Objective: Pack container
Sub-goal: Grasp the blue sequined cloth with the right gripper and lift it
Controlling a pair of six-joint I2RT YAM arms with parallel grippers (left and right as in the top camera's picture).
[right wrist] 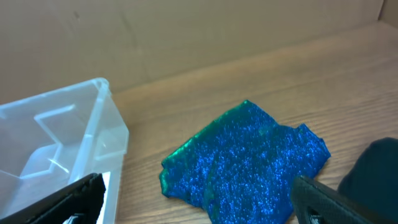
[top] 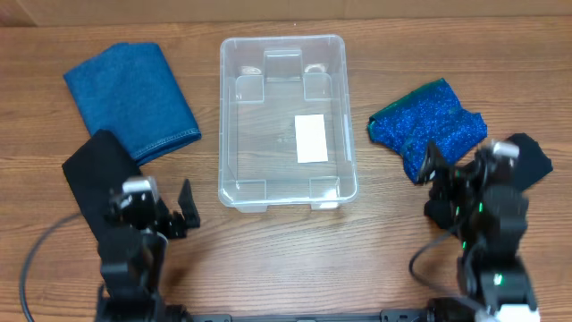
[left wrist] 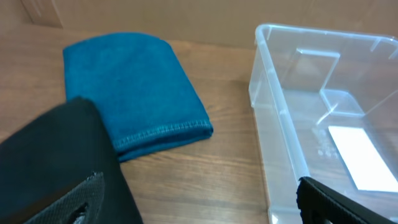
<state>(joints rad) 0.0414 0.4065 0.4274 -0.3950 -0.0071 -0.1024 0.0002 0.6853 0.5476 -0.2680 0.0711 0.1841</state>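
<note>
Container [top: 234, 89] sits top centre in the overhead view, with bare wood along both long walls. Blue towel [top: 132, 98] is upper left, its lower edge overlapped by a black cloth [top: 94, 170]. Sparkly cloth [top: 427, 125] is at right, apart from the container rim. Left gripper [left wrist: 198, 183] and right gripper [right wrist: 198, 182] both have their fingers apart, gripping nothing.
</note>
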